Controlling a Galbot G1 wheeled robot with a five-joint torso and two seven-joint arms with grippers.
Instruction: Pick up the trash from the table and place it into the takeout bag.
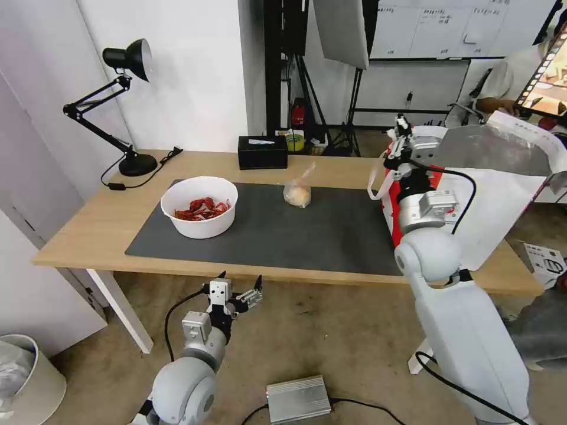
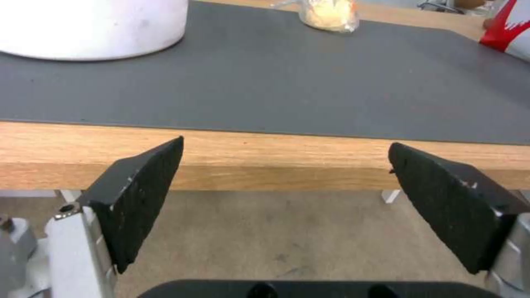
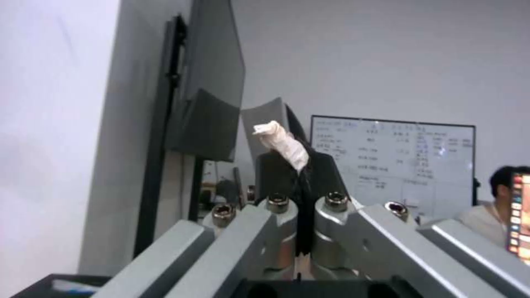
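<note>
White walls (image 1: 195,71); whiteboard (image 1: 437,26); beige floor (image 1: 331,330)

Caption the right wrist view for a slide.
Right gripper raised and shut on a crumpled white bag handle, with a whiteboard on the wall behind.

My arms are glossy pale grey-white shells with rounded ball joints, and black cables loop along them. My left hand (image 2: 284,165) has black textured wedge pads on silver brackets; my right hand (image 3: 301,165) shows brushed aluminium links with hex-socket screws.
</note>
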